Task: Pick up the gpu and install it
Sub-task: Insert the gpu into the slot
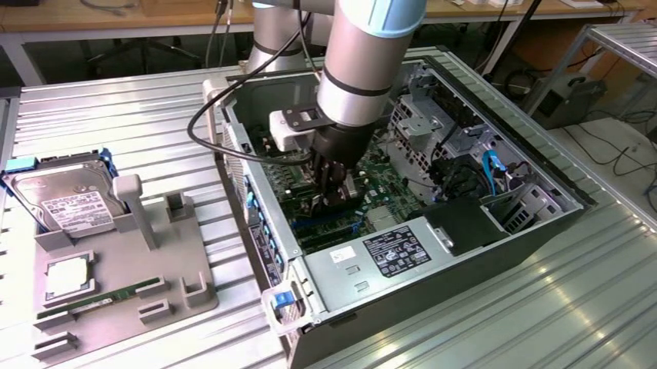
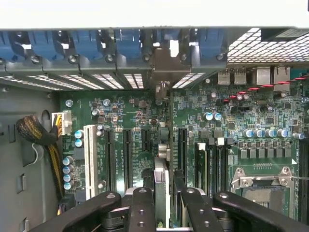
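Seen from the wrist, the claw [image 2: 161, 203] is clamped narrowly on the gpu [image 2: 161, 179], held edge-on and upright over the green motherboard [image 2: 130, 108] inside the open computer case [image 1: 534, 231]. Beyond stand black expansion slots [image 2: 127, 159] and blue slot latches [image 2: 87, 43]. A hard drive [image 1: 72, 204] stands in the grey tray on the ribbed surface [image 1: 123, 123].
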You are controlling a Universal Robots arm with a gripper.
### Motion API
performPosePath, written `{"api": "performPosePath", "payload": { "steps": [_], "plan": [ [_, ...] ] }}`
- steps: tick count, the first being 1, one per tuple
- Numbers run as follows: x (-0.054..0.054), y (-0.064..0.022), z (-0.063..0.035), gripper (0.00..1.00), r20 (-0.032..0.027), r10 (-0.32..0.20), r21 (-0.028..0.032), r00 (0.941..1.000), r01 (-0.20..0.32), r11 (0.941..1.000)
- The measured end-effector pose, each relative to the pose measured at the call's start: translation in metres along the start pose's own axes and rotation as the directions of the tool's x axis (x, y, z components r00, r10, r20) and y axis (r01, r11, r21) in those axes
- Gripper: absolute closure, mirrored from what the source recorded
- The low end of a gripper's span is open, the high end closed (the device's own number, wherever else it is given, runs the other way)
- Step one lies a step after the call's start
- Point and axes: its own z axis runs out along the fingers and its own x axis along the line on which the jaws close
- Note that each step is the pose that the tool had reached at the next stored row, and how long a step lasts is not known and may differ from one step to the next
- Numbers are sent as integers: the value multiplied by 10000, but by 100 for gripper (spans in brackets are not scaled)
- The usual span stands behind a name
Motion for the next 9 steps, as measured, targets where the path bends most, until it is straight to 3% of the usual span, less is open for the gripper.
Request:
{"api": "performPosePath", "payload": {
  "steps": [9],
  "plan": [
    [0, 0, 8, 74, 3, 0, 0, 10000, 0, 10000]
  ]
}}
